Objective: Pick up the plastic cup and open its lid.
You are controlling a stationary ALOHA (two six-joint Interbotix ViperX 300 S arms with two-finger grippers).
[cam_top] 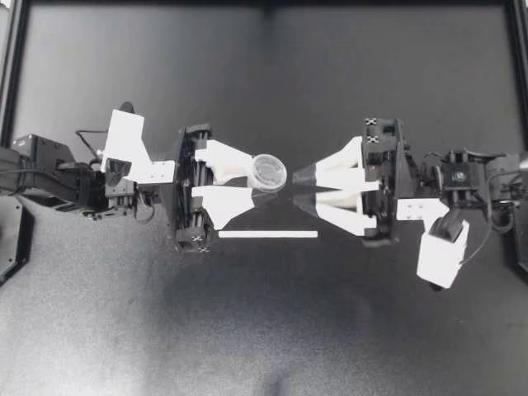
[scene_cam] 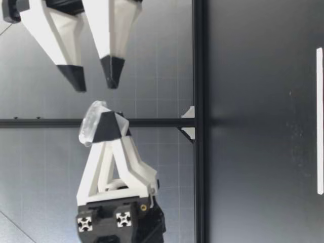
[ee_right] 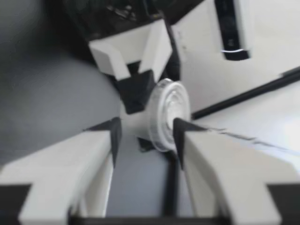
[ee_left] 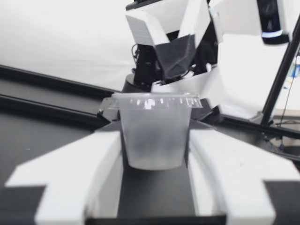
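Observation:
My left gripper [cam_top: 257,183] is shut on a small clear plastic cup [cam_top: 268,172] and holds it well above the table. The cup [ee_left: 154,133] sits upright between the white fingers [ee_left: 75,173], its clear lid [ee_left: 152,100] on the rim. My right gripper [cam_top: 295,188] faces it from the other side, open, with its dark tips a short gap from the cup. From the right wrist the lid [ee_right: 168,115] shows just ahead of the open fingertips [ee_right: 180,136]. Well above the table the cup [scene_cam: 90,124] hangs level with my right gripper [scene_cam: 93,78].
A thin white strip [cam_top: 268,234] lies flat on the dark table just in front of both grippers, also seen as the strip [scene_cam: 319,121] on the surface. A black frame rail [scene_cam: 198,121] borders the table's far side.

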